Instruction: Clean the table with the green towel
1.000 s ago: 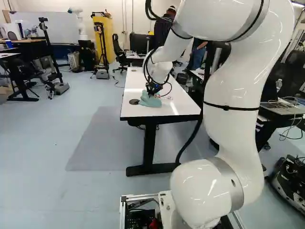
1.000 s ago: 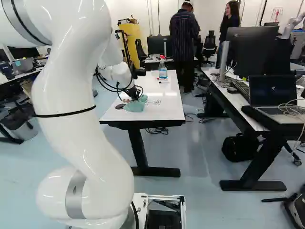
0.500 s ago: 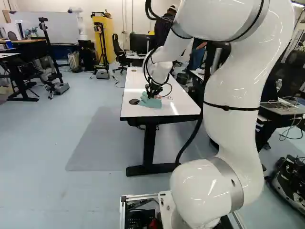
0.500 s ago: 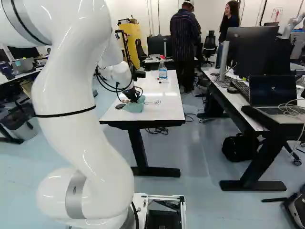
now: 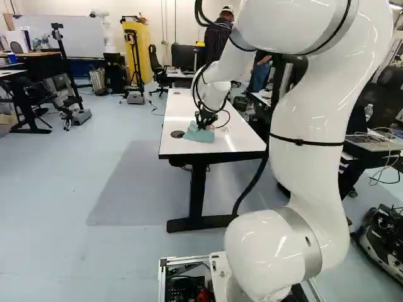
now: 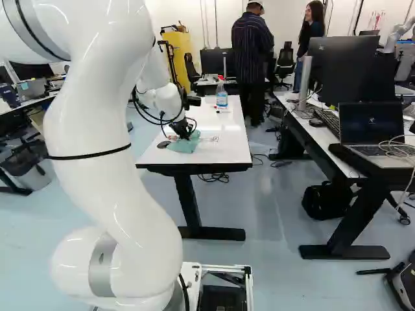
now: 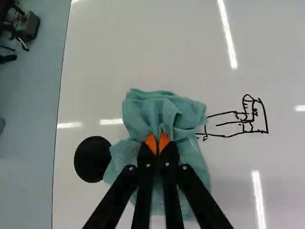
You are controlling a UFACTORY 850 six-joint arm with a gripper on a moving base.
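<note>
Two orange pads of the gripper pinch the green towel on the table (black marker drawing right beside the cloth)

the tabletop has bare room from the green towel up to the spray bottle. the bottle stands tall near the far end, in the way there. at the right of the right base view, a desk with a big screen blocks the side, past a strip of open floor.
</note>
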